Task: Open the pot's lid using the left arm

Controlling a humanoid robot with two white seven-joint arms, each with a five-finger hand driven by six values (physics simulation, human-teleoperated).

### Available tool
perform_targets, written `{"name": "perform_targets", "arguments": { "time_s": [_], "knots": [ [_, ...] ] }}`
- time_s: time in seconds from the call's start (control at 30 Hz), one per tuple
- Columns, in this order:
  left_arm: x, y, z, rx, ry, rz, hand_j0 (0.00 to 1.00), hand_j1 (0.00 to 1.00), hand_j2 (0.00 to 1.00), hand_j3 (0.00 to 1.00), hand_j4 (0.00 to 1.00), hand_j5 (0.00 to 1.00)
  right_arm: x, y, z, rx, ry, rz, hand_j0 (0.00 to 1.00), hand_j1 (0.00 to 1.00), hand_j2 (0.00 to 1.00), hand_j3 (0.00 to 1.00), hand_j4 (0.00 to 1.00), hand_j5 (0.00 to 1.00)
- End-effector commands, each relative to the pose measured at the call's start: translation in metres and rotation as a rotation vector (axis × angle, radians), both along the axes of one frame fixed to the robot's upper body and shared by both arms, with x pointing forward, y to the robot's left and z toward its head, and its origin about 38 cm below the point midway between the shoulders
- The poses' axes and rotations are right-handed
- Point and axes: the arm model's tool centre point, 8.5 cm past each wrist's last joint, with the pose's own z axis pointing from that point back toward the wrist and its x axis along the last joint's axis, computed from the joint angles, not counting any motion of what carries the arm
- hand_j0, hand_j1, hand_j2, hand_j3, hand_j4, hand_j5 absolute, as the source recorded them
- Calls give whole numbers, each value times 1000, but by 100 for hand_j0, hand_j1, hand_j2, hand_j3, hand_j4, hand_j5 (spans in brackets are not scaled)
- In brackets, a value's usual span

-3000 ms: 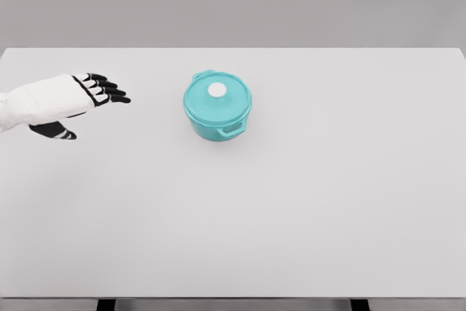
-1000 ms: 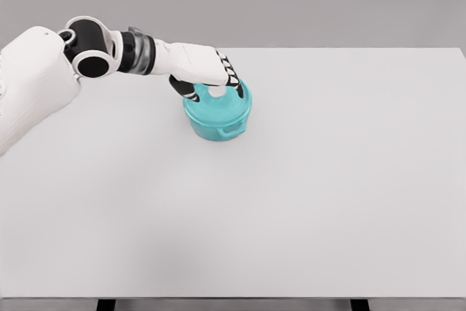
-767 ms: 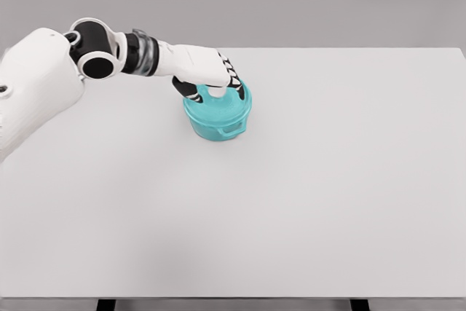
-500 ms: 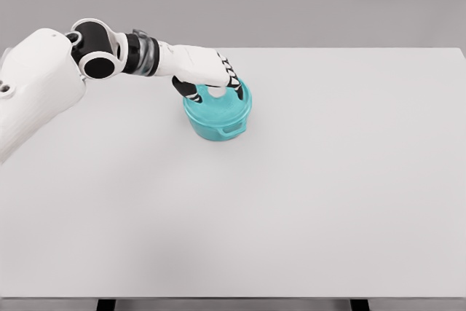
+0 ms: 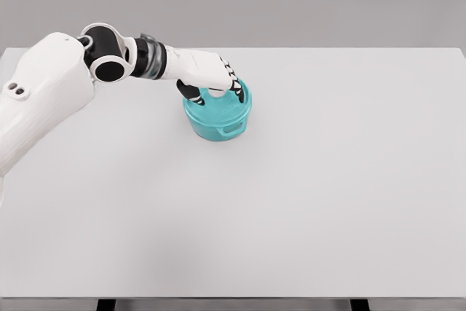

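A teal pot (image 5: 218,121) with side handles stands on the white table (image 5: 328,180), a little left of centre toward the back. Its teal lid (image 5: 227,106) sits on it, with a white knob (image 5: 216,93) mostly covered by my hand. My left hand (image 5: 215,92) reaches in from the left and rests on top of the lid. Its black-tipped fingers (image 5: 238,89) and thumb curl down around the knob. The lid looks seated on the pot.
My left forearm and elbow joint (image 5: 109,62) stretch over the table's back left part. The white upper arm (image 5: 36,100) fills the left edge. The table's back edge runs just behind the pot.
My left arm swung in from the far left to the pot and the hand closed over the lid's knob. In the last second the hand has settled slightly lower; the pot has not moved.
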Motion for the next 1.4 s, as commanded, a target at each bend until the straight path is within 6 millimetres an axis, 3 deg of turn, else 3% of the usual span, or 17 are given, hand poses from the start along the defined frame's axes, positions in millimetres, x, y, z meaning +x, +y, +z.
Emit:
{"name": "perform_targets", "arguments": {
  "time_s": [0.0, 0.3, 0.6, 0.7, 0.83, 1.13, 1.27, 1.37],
  "knots": [
    [1, 1, 1, 2, -5, 4, 71, 71, 71, 71, 71, 71, 0, 0, 0, -1, 1, 0, 100, 100, 100, 100, 100, 100],
    [2, 3, 2, 2, -8, 10, 51, 51, 51, 51, 51, 51, 0, 0, 0, 0, 0, 0, 100, 100, 100, 100, 100, 100],
    [4, 14, 4, 6, -11, 29, 48, 48, 48, 48, 48, 48, -1, 0, 0, 0, 2, 0, 100, 100, 100, 100, 100, 100],
    [6, 43, 8, 23, -21, 72, 48, 48, 48, 48, 48, 48, 0, 0, 0, 0, 0, 0, 100, 100, 100, 100, 100, 100],
    [8, 98, 21, 54, -52, 159, 48, 48, 48, 48, 48, 48, 0, 0, 0, 1, -1, 0, 100, 100, 100, 100, 100, 100],
    [2, 160, 15, 91, -37, 269, 49, 49, 49, 49, 49, 49, 0, 0, 0, 0, 0, 0, 100, 100, 100, 100, 100, 100],
    [1, 164, 11, 95, -30, 275, 53, 53, 53, 53, 53, 53, -1, 0, 0, 0, 2, 0, 100, 100, 100, 100, 100, 100],
    [1, 163, 10, 91, -26, 275, 87, 87, 87, 87, 87, 87, 0, 0, 0, 0, 0, 0, 100, 100, 100, 100, 100, 100]
  ]
}}
